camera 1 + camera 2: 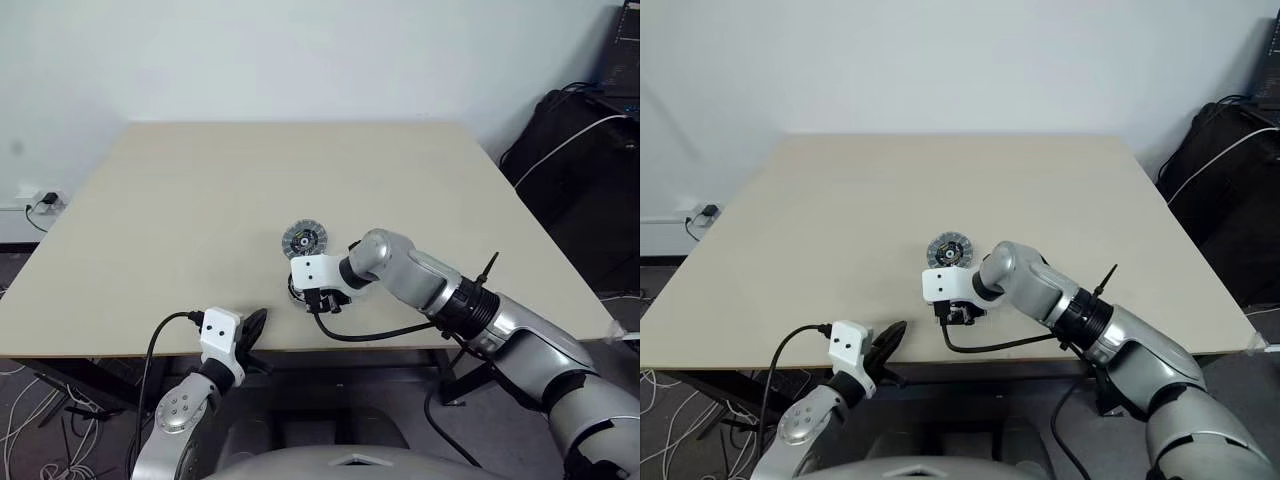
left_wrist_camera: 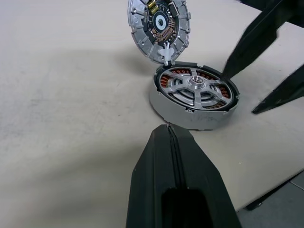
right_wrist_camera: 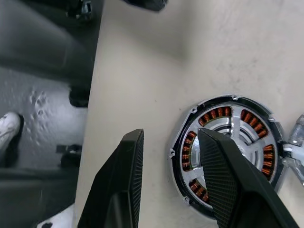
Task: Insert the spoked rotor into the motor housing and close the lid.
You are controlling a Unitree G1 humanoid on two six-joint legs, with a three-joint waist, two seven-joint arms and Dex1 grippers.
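The motor housing (image 2: 190,118) lies on the table near its front edge, with copper windings around its face. Seated in it is the spoked rotor (image 2: 195,86), silver spokes up. Just behind it the lid (image 2: 159,26) stands propped up with its dark centre towards me, joined to the housing by a small white piece. My right gripper (image 3: 170,135) hangs open over the housing's near side, pointing down, with the housing's rim between its fingers. In the head views it covers most of the housing, with the lid (image 1: 304,240) beyond it. My left gripper (image 2: 169,130) is shut and empty, held short of the housing at the table's front edge.
The beige table (image 1: 200,200) stretches wide to the back and both sides. Black bags and cables (image 1: 580,150) stand on the floor to the right. A wall socket (image 1: 45,200) with a plug is at the far left.
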